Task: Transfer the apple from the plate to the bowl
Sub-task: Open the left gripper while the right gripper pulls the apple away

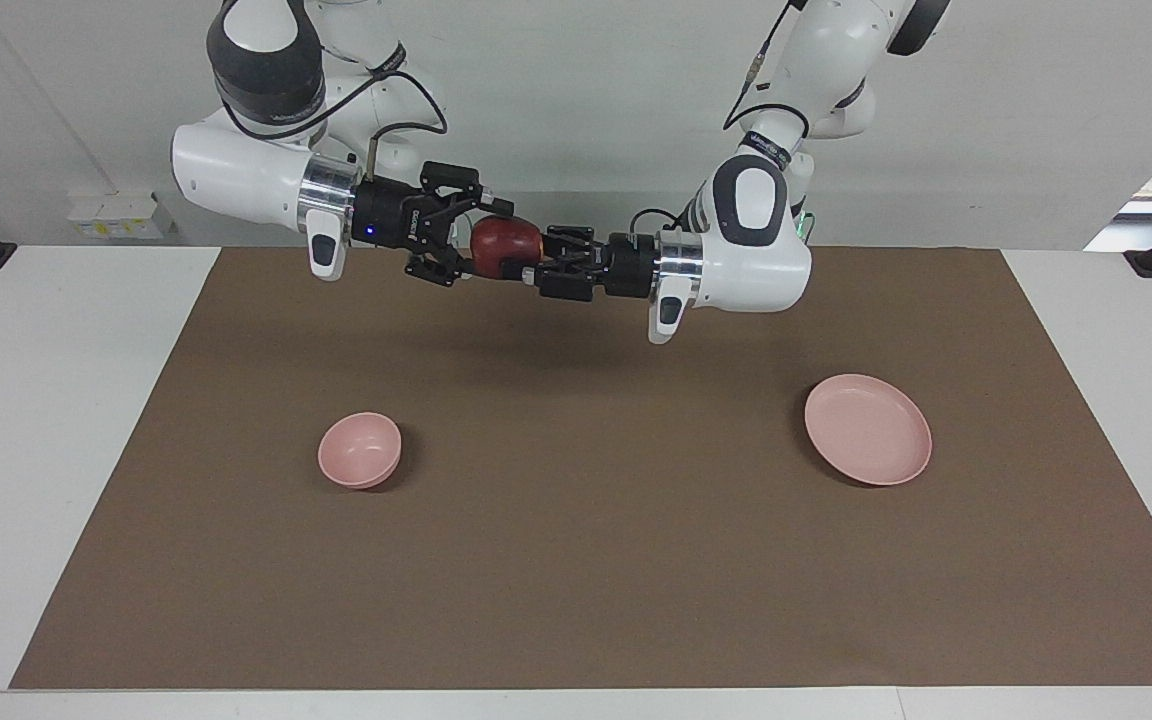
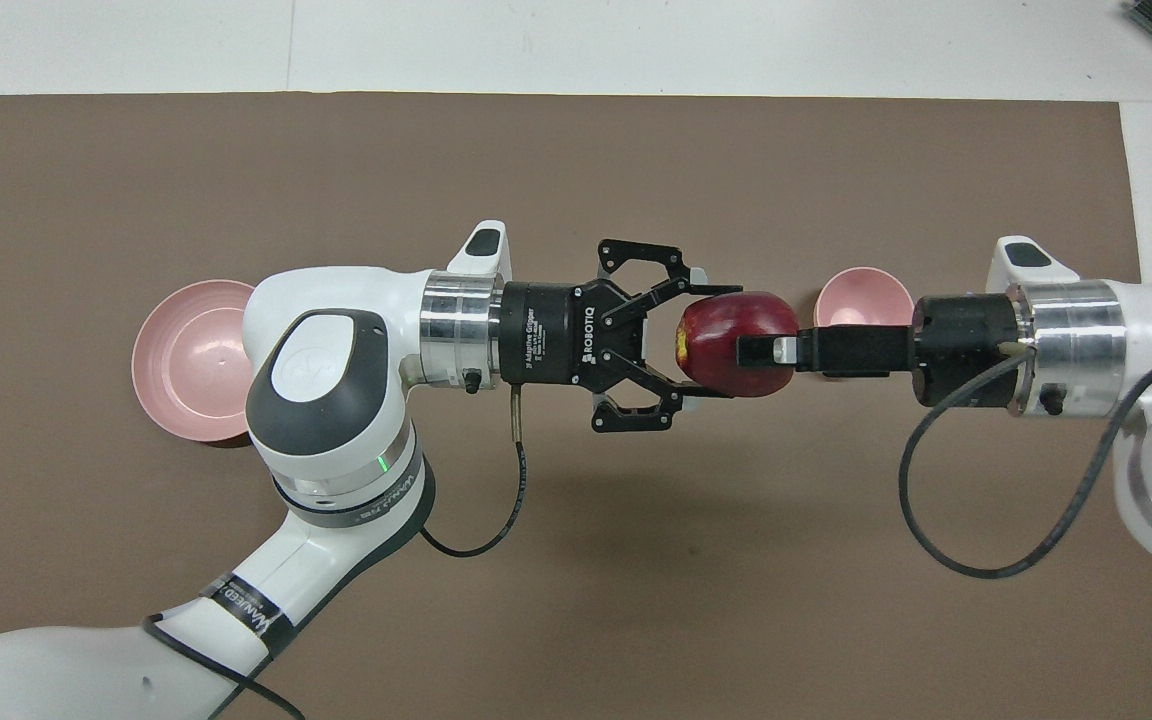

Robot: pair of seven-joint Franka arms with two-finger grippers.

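Above the middle of the brown mat [image 1: 576, 560], well clear of its surface, we find both grippers meeting horizontally, tip to tip, with the apple [image 1: 504, 246] between them. We read the left gripper [image 2: 698, 335], coming from the left arm's end of the table, with its fingers spread around the apple, one finger on each side of the fruit; whether they press on it we cannot tell. We read the right gripper [image 2: 768, 350] as pinching the apple: one finger lies flat across the top of the fruit in the overhead view, the other is hidden beneath it. We note the apple's yellowish patch facing the left gripper. The apple hangs in the air, on neither dish.

We see the plate [image 1: 868, 430] lying flat on the mat toward the left arm's end of the table, bare, partly covered by the left arm in the overhead view. We see the bowl [image 1: 360, 450] standing upright on the mat toward the right arm's end, also bare inside. Plate and bowl are well apart. The mat lies on a white table [image 1: 56, 420].
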